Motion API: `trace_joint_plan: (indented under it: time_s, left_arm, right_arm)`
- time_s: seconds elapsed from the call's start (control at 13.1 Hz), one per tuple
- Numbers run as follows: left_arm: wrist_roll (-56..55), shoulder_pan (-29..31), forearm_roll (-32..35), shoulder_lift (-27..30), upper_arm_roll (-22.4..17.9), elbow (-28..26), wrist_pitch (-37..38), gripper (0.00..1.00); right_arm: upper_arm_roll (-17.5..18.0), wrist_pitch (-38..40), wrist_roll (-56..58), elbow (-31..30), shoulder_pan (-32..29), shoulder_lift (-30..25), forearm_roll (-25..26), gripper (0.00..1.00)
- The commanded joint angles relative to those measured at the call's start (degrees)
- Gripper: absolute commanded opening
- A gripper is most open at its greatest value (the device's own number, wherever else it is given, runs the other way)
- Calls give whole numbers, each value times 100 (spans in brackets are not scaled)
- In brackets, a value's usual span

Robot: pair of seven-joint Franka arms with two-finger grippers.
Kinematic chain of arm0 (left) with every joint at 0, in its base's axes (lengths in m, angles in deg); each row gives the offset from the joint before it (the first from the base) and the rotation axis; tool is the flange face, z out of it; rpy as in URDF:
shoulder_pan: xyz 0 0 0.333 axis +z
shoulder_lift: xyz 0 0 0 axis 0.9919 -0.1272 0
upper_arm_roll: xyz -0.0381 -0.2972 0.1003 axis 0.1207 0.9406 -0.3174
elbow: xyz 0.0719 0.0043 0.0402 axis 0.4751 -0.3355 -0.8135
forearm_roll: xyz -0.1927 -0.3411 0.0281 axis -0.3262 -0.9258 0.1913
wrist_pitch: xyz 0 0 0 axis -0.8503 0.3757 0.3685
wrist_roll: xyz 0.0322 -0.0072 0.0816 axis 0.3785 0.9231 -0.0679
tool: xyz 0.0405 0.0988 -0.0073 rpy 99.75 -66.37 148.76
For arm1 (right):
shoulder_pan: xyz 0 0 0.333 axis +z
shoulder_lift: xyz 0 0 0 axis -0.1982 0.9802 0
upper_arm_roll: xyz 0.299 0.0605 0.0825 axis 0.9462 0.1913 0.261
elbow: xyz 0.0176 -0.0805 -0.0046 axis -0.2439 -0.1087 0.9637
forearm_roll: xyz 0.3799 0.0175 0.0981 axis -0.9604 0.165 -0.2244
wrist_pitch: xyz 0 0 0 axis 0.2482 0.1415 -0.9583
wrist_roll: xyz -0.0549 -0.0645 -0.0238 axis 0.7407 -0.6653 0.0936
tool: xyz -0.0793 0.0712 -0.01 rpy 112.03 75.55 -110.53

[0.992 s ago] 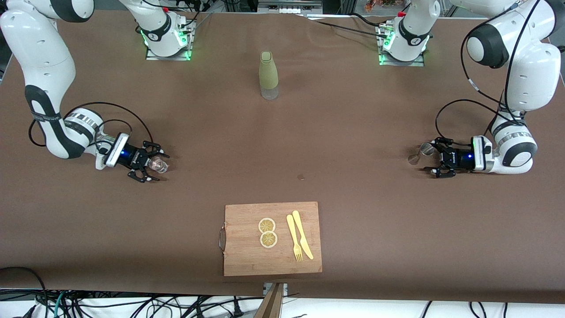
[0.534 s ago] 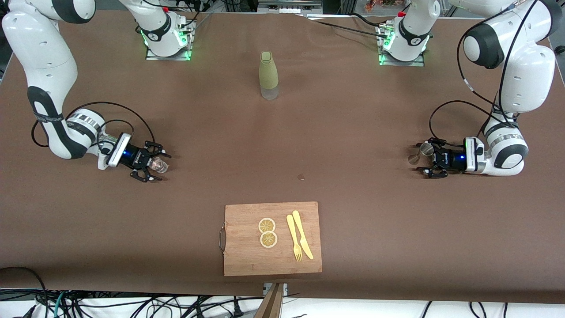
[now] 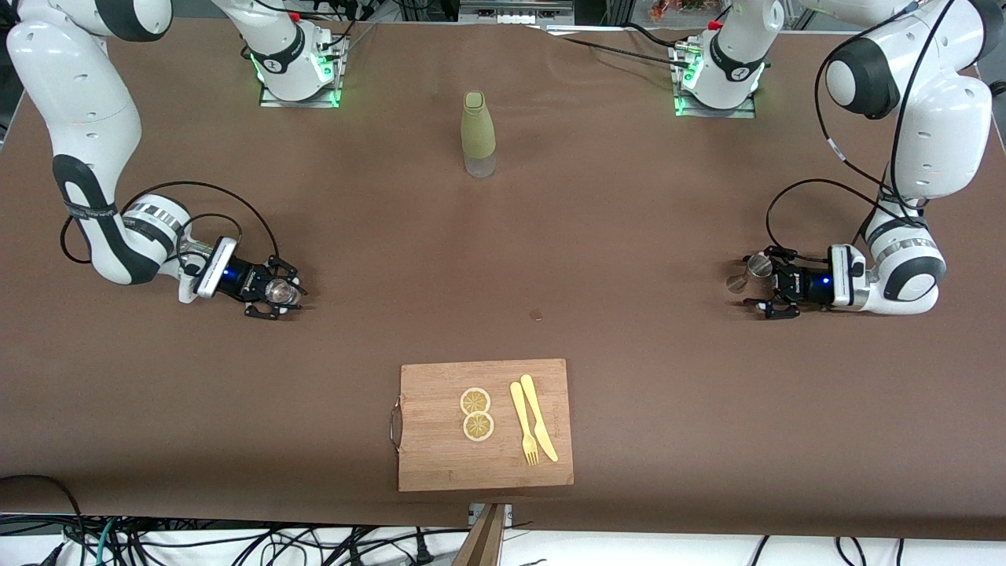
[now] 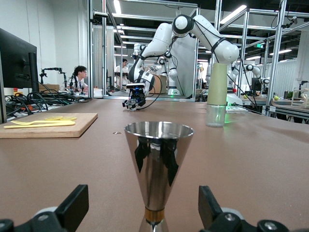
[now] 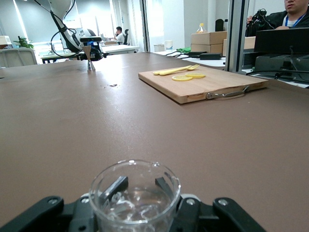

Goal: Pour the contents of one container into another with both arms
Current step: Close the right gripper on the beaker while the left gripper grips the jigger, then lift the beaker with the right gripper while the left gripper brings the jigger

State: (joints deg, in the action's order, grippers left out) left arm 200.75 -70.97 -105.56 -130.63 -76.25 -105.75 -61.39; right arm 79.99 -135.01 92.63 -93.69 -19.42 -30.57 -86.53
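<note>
My right gripper (image 3: 277,301) fingers are closing around the glass cup (image 5: 134,195); left gripper (image 3: 766,289) fingers are spread, with the upright jigger (image 4: 158,169) dead centre between them.

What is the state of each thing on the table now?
Glass cup: upright, right gripper closing around it.
Metal jigger: upright, between the open fingers of the left gripper.
Green bottle: upright, untouched.
Cutting board: flat, carrying lemon slices, fork, knife.

Robotics laboratory with shared office space.
Aluminium framing (image 4: 244,53), cable bundles (image 3: 118,542), a monitor (image 4: 17,65) and seated staff (image 4: 78,77) surround the brown counter (image 3: 629,236).
</note>
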Motion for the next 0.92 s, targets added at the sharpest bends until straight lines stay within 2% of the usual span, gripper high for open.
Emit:
trace_joint_plan:
  time_s: [0.0, 0.15, 0.31, 0.38, 0.46, 0.53, 0.61, 0.76, 0.84]
  left_arm:
    - [378, -56, -70, 149, -49, -296, -106, 100]
    - [421, -55, -70, 149, -49, -296, -115, 100]
    - [474, -55, -78, 149, -49, -296, -115, 88]
    - [491, -55, -87, 149, -49, -296, -115, 61]
    - [509, -55, -96, 149, -49, -296, -115, 42]
    - [509, -55, -113, 140, -49, -296, -115, 27]
    - [509, -38, -131, 140, -58, -305, -124, 16]
    - [509, -12, -236, 113, -67, -366, -133, 3]
    - [509, -12, -237, 105, -58, -367, -124, 0]
  right_arm:
    - [17, 77, 52, 61, 8, 17, -102, 23]
    - [17, 182, 26, 114, 8, 26, -102, 17]
    - [35, 209, 8, 157, 8, 17, -102, 1]
    - [79, 253, -61, 210, -1, 17, -102, 0]
    - [96, 271, -184, 254, -1, 8, -102, 0]
    - [97, 297, -272, 315, 7, 8, -102, 0]
    - [131, 297, -369, 368, 8, -1, -102, 0]
    - [228, 323, -536, 456, 7, -18, -102, 0]
    - [307, 358, -685, 509, 42, -27, -102, 0]
